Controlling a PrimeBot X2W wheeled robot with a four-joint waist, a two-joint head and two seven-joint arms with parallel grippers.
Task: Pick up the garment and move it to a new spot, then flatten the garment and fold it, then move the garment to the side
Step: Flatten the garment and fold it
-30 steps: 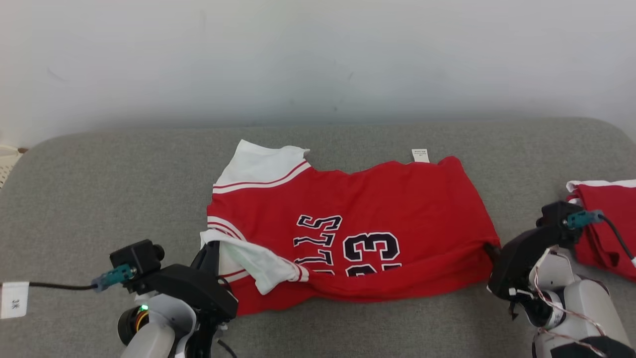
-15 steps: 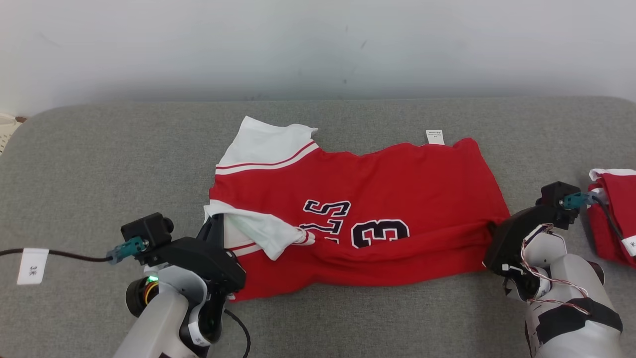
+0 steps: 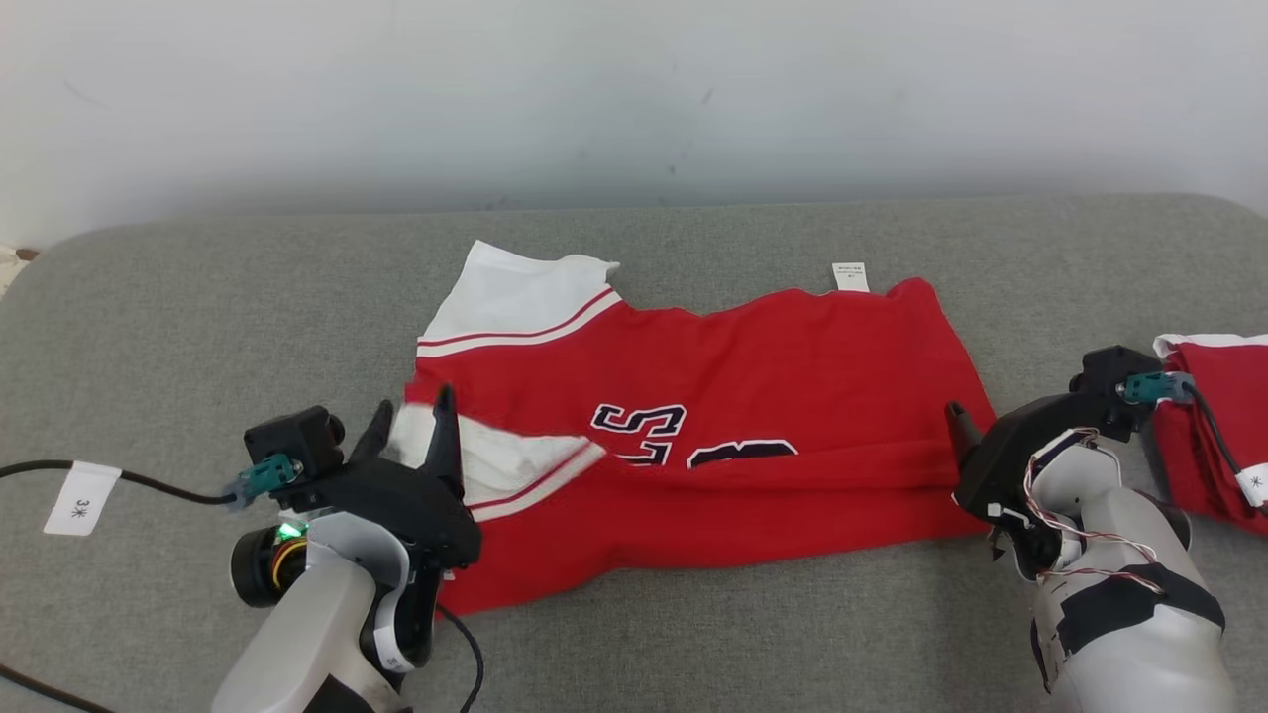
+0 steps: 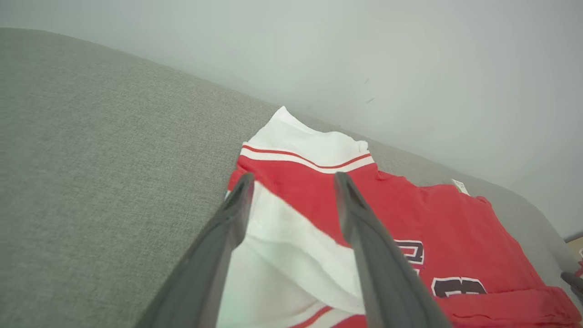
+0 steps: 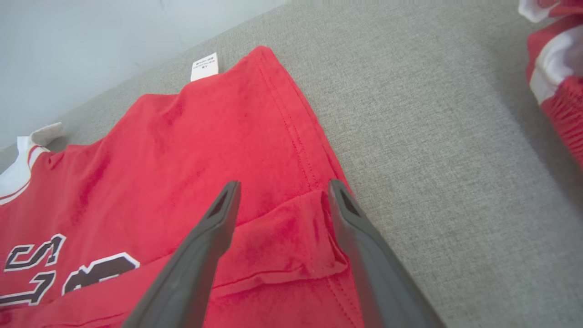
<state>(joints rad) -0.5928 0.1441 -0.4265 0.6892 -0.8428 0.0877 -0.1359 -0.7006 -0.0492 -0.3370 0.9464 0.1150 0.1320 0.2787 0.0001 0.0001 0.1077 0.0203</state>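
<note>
The jersey (image 3: 773, 396) lies mid-cushion (image 3: 198, 317); the left gripper (image 4: 295, 177) and right gripper (image 5: 283, 187) sit at its ends, jaws apart.

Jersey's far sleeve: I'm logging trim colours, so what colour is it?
The sleeve is white with a thin red stripe, clearest in the left wrist view.

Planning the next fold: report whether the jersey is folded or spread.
Partly folded: red jersey, near edge doubled over its number.

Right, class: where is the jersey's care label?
In the head view, the care label pokes from the far edge of the red jersey, near its right corner.
</note>
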